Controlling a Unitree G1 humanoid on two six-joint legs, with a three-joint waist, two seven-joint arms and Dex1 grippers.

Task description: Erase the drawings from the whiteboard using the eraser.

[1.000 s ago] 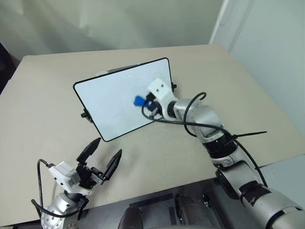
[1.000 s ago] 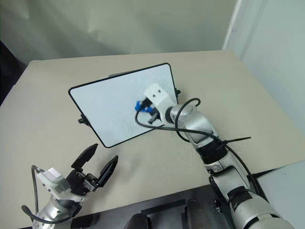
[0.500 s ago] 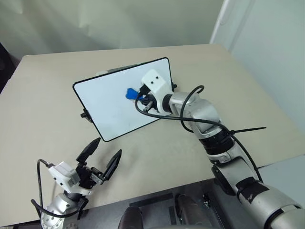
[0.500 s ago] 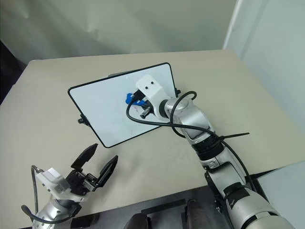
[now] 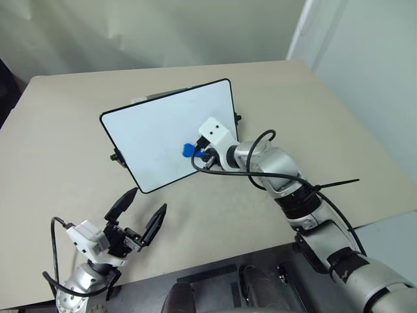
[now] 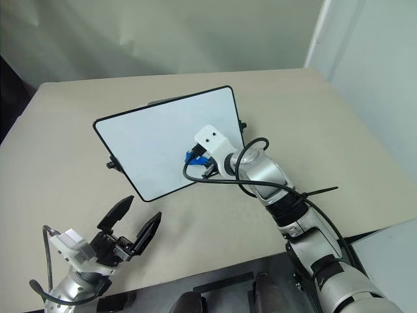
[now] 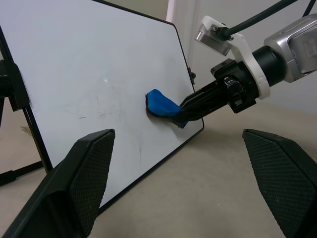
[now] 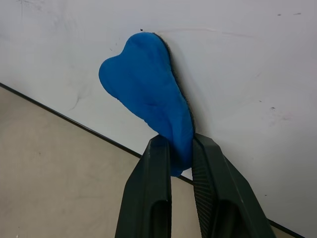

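Here the whiteboard stands propped at a tilt on the beige worktop, its black-framed white face turned toward the robot, with small black knobs at its side edges and a dark stand showing behind its upper edge. The right tool reaches in from the right side and is clamped on the blue eraser; in the right wrist view the two black fingers pinch the narrow end of the eraser, while its broader end lies flat against the board's surface. The contact spot sits in the lower right part of the board, not far above the bottom edge of the frame. In the left wrist view the eraser likewise presses on the white face, with the right tool's dark fingers angling up to it from the side. Around it the board carries only faint grey smudges and thin streaks; whether any of these are remains of the drawings cannot be told. The left tool hovers low near the front edge of the worktop, well apart from the board, its two black fingers spread wide with nothing between them, pointing toward the whiteboard.
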